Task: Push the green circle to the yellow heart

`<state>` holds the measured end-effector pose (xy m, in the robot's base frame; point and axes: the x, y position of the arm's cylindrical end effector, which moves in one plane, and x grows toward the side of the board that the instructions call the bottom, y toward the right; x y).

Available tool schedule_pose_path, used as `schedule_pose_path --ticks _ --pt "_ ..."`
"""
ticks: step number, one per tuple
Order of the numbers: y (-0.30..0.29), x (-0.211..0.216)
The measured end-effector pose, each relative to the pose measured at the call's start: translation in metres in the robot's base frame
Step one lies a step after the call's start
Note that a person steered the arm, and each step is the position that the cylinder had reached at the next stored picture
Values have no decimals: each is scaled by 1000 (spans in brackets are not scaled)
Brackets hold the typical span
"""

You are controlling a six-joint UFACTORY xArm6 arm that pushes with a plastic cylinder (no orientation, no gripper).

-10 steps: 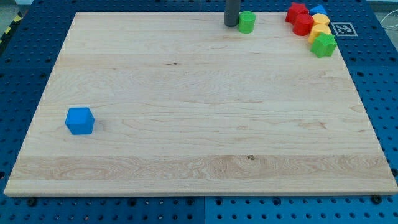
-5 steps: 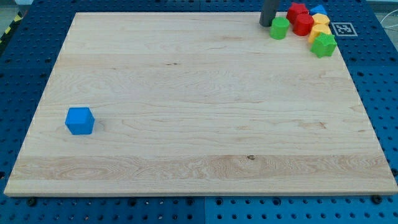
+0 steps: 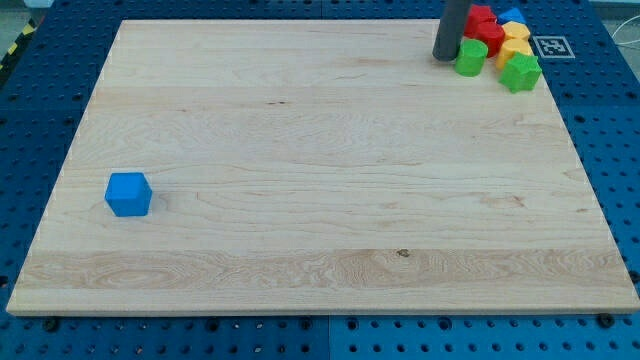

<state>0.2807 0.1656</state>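
The green circle [image 3: 470, 57] sits near the view's top right of the wooden board. My tip [image 3: 445, 57] is just to its left, touching or nearly touching it. The yellow heart [image 3: 511, 54] lies right of the green circle, with a red block [image 3: 493, 43] between and slightly above them. The green circle touches or nearly touches the red block. Another yellow block [image 3: 518, 33] sits above the heart.
A green block [image 3: 521, 72] lies below the yellow heart. A second red block [image 3: 481, 17] and a blue block [image 3: 513, 16] sit at the top right corner. A blue cube [image 3: 128, 194] stands alone at the view's left.
My tip has moved right along the top edge and slightly down, pushing the green circle right into the cluster beside the red block.
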Motion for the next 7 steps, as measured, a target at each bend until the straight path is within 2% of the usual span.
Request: schedule_pose_path --ticks 2,7 --pt "2 26" --pt "25 26"
